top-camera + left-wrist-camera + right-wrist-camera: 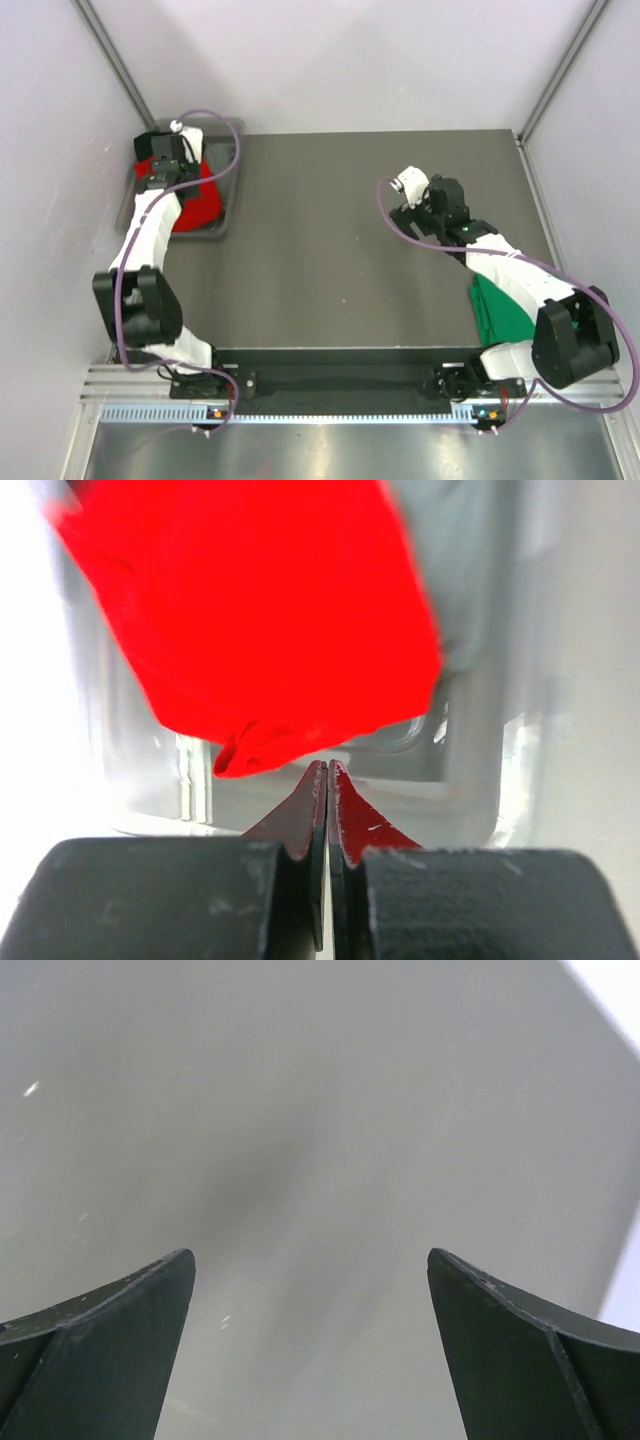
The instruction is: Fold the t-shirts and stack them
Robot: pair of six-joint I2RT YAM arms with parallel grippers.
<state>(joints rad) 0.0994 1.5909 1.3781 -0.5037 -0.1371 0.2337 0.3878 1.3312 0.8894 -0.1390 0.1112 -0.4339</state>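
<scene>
I am watching the left arm reaching out to the far left corner of the table (320, 260), where the red t-shirt (198, 197) is lying bunched in a grey bin (229, 218). The left gripper (327, 772) is hovering over that bin with its jaws pressed together. In the wrist view a crumpled fold of the red cloth is sitting just beyond and to the left of the tips. I cannot tell whether any fabric is being pinched between them. The fingers (355, 820) are picking up a red reflection from the shirt, which is filling the upper part of that view. The right gripper (310, 1257) is hovering over bare table right of the middle, with its jaws standing wide and nothing between them. The green t-shirt (498, 308) is lying flat on the table near the right arm's base, partly under that arm, well apart from the bin.
</scene>
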